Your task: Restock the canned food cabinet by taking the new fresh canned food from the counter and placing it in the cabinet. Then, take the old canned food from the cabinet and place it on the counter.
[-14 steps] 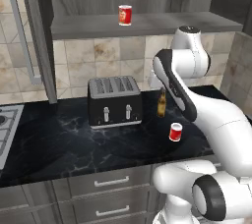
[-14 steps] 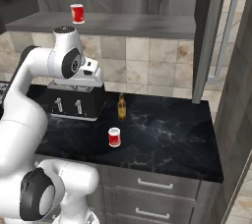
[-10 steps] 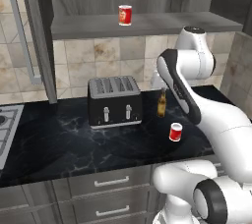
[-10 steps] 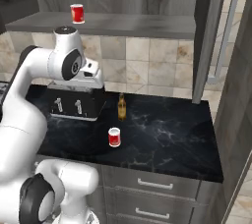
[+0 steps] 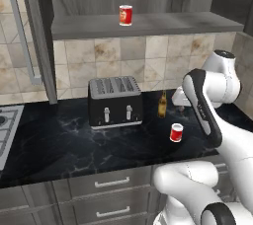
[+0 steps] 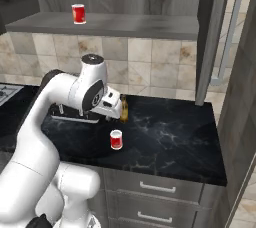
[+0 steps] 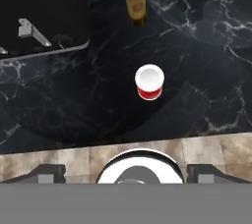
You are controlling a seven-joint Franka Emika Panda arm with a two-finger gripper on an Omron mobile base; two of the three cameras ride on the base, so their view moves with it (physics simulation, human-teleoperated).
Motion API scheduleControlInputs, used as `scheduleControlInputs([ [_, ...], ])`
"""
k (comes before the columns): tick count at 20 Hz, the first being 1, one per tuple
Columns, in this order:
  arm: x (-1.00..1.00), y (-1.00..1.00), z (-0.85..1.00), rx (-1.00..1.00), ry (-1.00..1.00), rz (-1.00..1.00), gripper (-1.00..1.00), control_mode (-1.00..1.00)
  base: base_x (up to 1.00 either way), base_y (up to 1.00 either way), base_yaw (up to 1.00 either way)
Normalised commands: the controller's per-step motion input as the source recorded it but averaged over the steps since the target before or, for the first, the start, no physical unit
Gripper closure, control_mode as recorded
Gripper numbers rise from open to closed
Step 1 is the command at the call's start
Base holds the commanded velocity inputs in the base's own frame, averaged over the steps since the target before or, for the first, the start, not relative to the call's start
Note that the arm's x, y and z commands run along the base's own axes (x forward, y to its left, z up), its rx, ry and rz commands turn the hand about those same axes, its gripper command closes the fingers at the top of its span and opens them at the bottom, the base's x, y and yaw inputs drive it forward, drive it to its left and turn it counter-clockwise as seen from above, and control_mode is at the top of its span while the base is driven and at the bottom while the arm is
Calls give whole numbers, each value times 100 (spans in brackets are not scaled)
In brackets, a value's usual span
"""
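Black marble-look counter [image 5: 74, 145] with thin white veins runs across the kitchen, seen from behind a white robot arm. At the far left edge of the left base view lies the corner of a stovetop [image 5: 5, 130]. Right of it, a grey cabinet door [image 5: 37, 36] with a long metal handle hangs open over the counter. Next stands a black four-slot toaster [image 5: 115, 101], close to the tiled back wall [image 5: 99, 58]. Just right of the toaster stands a slim brown bottle [image 5: 162, 104], upright. A little nearer the front edge and slightly right of the bottle sits the new can [image 5: 176, 132], small, plain deep red with a silvery rim, upright on the counter and apart from everything else.

Above the toaster, the cabinet [image 5: 148, 24] shows a wide grey shelf board. The old can [image 5: 125, 15], red with a yellow-orange label, stands upright on it, left of centre.

The arm bends over the right part of the counter, its elbow partly hiding the space behind the new can. The gripper [image 7: 125, 171] looks straight down from well above; its two dark fingertips [image 7: 47, 173] stand wide apart with nothing between them. In the hand view the new can sits below, centred, with the bottle beyond it and the toaster's corner to one side.

Grey drawers [image 5: 108, 184] with metal handles run beneath the counter.
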Motion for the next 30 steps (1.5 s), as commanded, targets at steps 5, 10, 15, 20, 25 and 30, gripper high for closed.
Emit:
scheduleControlInputs([
  [5, -4, -64, -84, 3, 1, -8, -100, -100, 0, 0, 0],
  [10, 12, -25, -85, 0, 0, -3, -100, -100, 0, 0, 0],
  [15, 39, -2, -56, 0, 0, -4, -100, -100, 0, 0, 0],
  [20, 50, 4, -28, 0, 8, -5, -100, -100, 0, 0, 0],
  [25, 46, 4, -29, 0, 9, -3, -100, -100, 0, 0, 0],
  [30, 34, 0, -23, 0, 2, 0, -100, -100, 0, 0, 0],
])
